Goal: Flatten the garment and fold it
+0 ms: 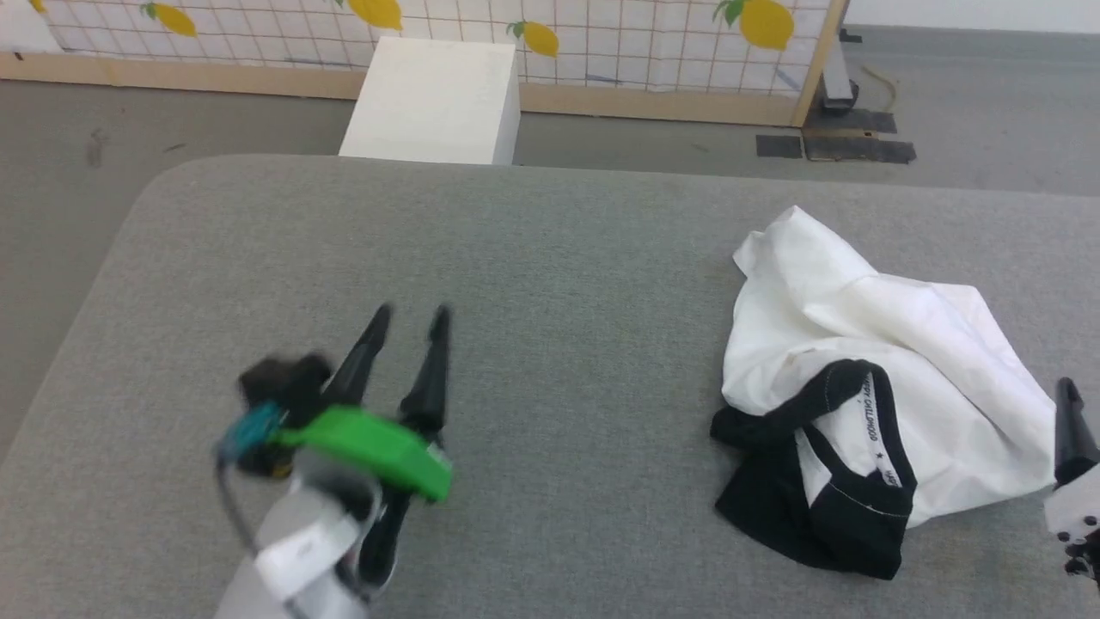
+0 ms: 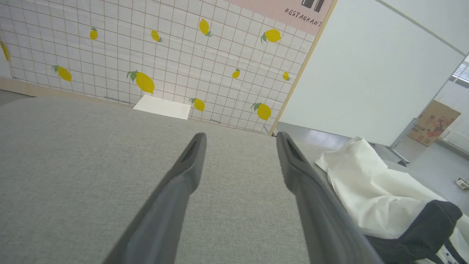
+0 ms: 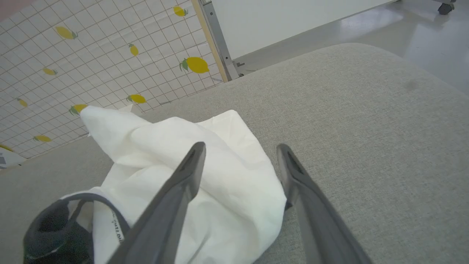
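- Grey fabric covers the table (image 1: 559, 258), and the garment (image 1: 894, 344) lies on it as a crumpled heap at 3 o'clock in the head view, on the right half. It is neither flattened nor folded yet.
- We read the heap's rough long axis as running 12 to 6 o'clock. A white peak is at the far end, and the black neckline and black cloth are at the near end.
- Our right gripper (image 3: 240, 146) is the nearer one. It sits just beside the heap's right edge, with the cloth at its 9 to 10 o'clock. In the right wrist view its left finger passes over the white fabric; we cannot tell whether it touches. Its fingers stand apart and clamp nothing.
- Our left gripper (image 1: 412, 314) hovers well apart from the heap, which lies at its 3 o'clock across bare table. Its fingers stand apart too, with nothing between them.
- We judge that the coming move turns on this: the left arm must cross toward 3 o'clock and take the black cloth first, while the right stays open beside the heap.
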Tool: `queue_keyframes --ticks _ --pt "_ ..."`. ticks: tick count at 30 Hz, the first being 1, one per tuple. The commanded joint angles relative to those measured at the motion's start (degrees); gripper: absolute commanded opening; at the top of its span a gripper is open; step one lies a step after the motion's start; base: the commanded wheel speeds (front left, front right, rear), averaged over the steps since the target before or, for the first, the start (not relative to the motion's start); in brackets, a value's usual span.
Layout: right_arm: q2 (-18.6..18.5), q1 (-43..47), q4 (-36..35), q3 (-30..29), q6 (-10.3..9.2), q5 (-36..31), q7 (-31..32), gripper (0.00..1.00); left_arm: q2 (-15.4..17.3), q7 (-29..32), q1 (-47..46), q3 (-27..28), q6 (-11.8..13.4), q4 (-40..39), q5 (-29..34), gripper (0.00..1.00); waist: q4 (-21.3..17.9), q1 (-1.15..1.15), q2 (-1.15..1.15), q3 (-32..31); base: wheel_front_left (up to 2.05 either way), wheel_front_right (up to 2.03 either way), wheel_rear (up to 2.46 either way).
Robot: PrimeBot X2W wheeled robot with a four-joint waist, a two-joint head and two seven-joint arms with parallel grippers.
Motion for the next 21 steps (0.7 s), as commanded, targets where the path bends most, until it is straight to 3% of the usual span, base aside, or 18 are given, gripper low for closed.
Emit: queue_keyframes --ticks 1,4,13,16,21 --pt "0.0 0.04 -0.23 0.81 -0.08 0.25 -0.37 1.0 -0.88 2.11 -4.5 -1.81 -0.36 0.77 -0.53 1.0 -1.49 0.0 0.0 1.16 0.0 0.0 0.0" --pt "0.0 -0.68 0.37 2.38 -0.08 0.45 -0.4 1.0 -1.89 7.81 -10.91 -8.27 -0.37 2.58 -2.02 1.0 -3.28 0.0 0.0 2.44 0.0 0.0 0.0" --pt "0.0 -2.24 4.14 5.43 -0.08 1.31 -2.73 1.0 -2.54 27.73 -24.9 -35.29 -0.38 7.03 -12.59 1.0 -8.83 0.0 0.0 6.18 0.0 0.0 0.0" --pt "0.0 -2.35 5.07 5.56 -0.08 1.34 -3.53 1.0 -1.41 32.12 -26.55 -39.18 -0.38 8.8 -14.97 1.0 -10.09 0.0 0.0 6.85 0.0 0.0 0.0" --pt "0.0 -2.22 5.53 5.26 -0.08 1.32 -4.48 1.0 -0.1 31.79 -28.09 -41.06 -0.38 12.02 -14.37 1.0 -10.71 0.0 0.0 7.78 0.0 0.0 0.0"
